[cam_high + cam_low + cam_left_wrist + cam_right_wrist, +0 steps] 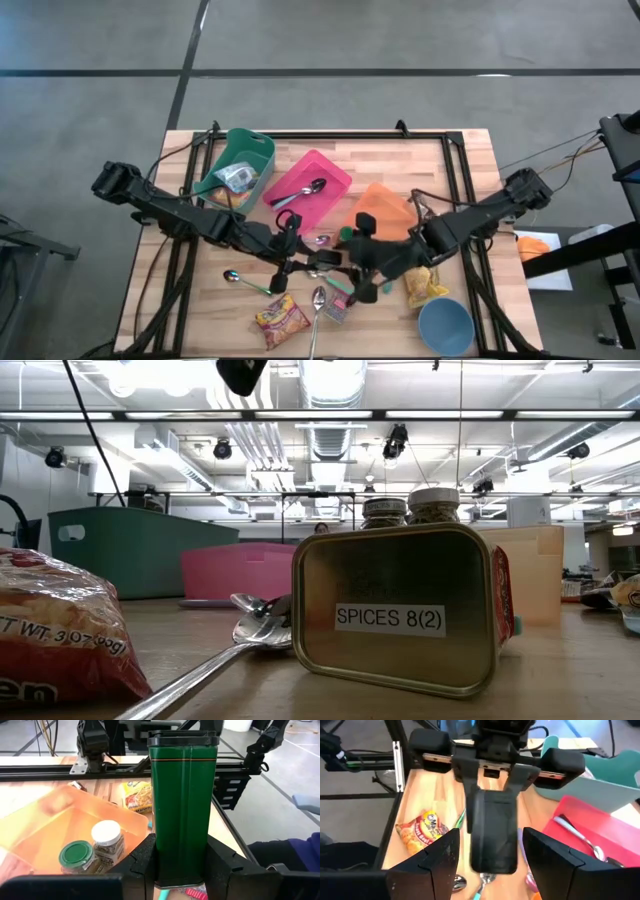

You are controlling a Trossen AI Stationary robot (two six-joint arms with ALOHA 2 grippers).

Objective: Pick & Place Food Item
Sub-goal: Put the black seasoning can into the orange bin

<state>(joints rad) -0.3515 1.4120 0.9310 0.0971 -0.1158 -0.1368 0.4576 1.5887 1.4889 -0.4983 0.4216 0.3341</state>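
Observation:
A tall dark-green tin [182, 805] with a black-rimmed lid is in the air over the table's middle, and my left gripper [303, 262] is shut on it. My right gripper [365, 268] faces it from the table's right side and is open. In the right wrist view its two fingers [440, 860] stand on either side of the tin's free end [492, 840], with a narrow gap on each side. Below them, spoons and small packets lie on the wooden table [200, 300]. My left gripper pinches the green tin near its bottom end [182, 865] between its two fingers, one on each opposite side wall. The fingers come nearly level from the table's left and lie across the tin. The tin stands up from the fingers, lid end uppermost, clear of the table.
Along the far side stand a green bin [245, 150], a pink tray [325, 170] with a spoon, and an orange tray [385, 205] holding two jars [107, 840]. Noodle packets [282, 322] [425, 285], spoons [317, 300], a gold tin labelled SPICES [395, 620] and a blue bowl [445, 325] lie near the front.

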